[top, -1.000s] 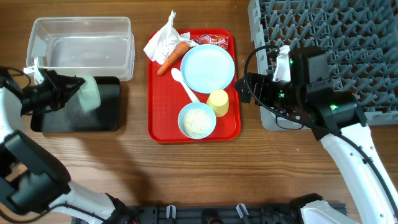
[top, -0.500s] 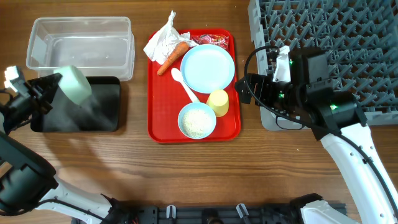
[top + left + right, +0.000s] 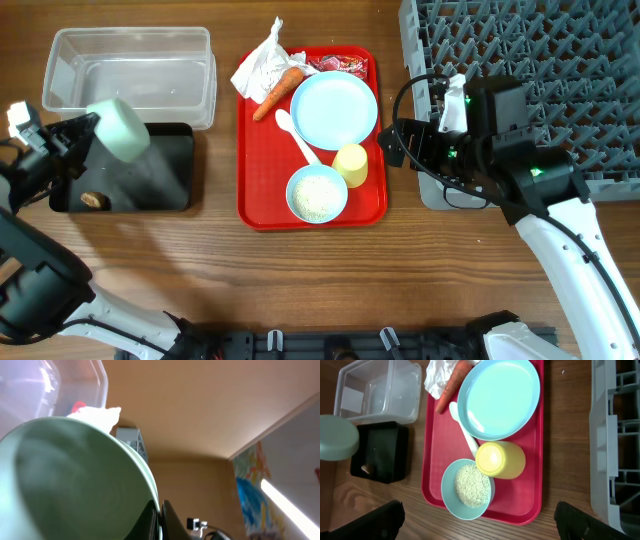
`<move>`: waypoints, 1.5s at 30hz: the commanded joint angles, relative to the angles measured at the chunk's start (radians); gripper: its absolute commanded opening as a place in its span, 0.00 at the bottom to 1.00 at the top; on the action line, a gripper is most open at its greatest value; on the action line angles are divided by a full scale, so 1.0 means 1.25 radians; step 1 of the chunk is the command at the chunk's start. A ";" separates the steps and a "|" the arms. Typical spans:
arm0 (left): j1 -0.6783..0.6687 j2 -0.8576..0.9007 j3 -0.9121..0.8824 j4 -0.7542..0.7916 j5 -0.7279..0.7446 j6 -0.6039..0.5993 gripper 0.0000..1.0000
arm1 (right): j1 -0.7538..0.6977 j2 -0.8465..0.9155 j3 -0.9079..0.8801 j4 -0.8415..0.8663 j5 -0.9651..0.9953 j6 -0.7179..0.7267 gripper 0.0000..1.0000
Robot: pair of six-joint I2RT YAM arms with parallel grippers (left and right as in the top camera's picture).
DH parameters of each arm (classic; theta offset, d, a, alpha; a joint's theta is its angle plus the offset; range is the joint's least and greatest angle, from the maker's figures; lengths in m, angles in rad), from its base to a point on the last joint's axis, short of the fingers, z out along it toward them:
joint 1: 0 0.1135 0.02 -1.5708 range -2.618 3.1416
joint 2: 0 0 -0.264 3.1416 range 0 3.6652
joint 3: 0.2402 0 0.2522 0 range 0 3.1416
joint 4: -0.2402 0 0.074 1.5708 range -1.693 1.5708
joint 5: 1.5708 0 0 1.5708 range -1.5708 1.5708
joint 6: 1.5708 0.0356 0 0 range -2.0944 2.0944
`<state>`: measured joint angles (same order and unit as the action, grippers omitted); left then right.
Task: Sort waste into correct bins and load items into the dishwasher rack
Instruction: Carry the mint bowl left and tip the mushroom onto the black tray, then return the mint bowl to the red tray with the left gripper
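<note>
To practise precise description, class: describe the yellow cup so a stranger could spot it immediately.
Find the flat red tray. Near its right edge, between the pale blue plate and the rice-filled bowl, sits the cup. It is the only yellow thing there, smaller than both neighbours.

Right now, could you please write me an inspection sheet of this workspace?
Surface: wooden table.
Job's things: mint bowl tilted at edge of black tray; brown lump in that tray; clear tub behind; plate, yellow cup, spoon, rice bowl, carrot, tissue, wrapper on red tray; rack at right.
Clutter: nothing seen.
Pincers: left pincer shut on mint bowl's rim; right pincer open, holding nothing.
Cables: black cable loops beside right arm.
Surroundings: colourful wall picture, left wrist view.
</note>
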<state>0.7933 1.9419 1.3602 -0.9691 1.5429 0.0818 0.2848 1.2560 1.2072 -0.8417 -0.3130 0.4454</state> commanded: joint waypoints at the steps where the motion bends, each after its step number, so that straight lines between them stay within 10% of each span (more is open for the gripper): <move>1: -0.071 -0.070 0.005 0.010 0.004 0.034 0.04 | 0.003 0.017 0.012 0.009 0.008 0.009 1.00; 11: -0.359 -0.272 0.027 0.055 -0.330 0.029 0.04 | 0.003 0.019 0.012 0.015 0.008 0.008 1.00; 18: -0.699 -0.272 0.025 0.060 -0.949 -0.082 0.04 | 0.003 0.019 0.012 0.014 0.008 0.008 1.00; 25: -0.921 -0.161 0.025 0.078 -1.266 -0.150 0.04 | 0.003 0.019 0.012 0.014 0.008 0.007 1.00; 37: -0.982 -0.031 0.025 0.123 -1.302 -0.162 0.08 | 0.003 0.019 0.012 0.014 0.008 0.002 1.00; 45: -0.982 -0.032 0.030 0.165 -1.302 -0.162 0.49 | 0.003 0.024 0.012 0.015 0.022 0.003 1.00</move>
<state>-0.4366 1.8965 1.3869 -0.7742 -0.0669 -0.1146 0.2848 1.2716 1.2072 -0.8284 -0.3088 0.4454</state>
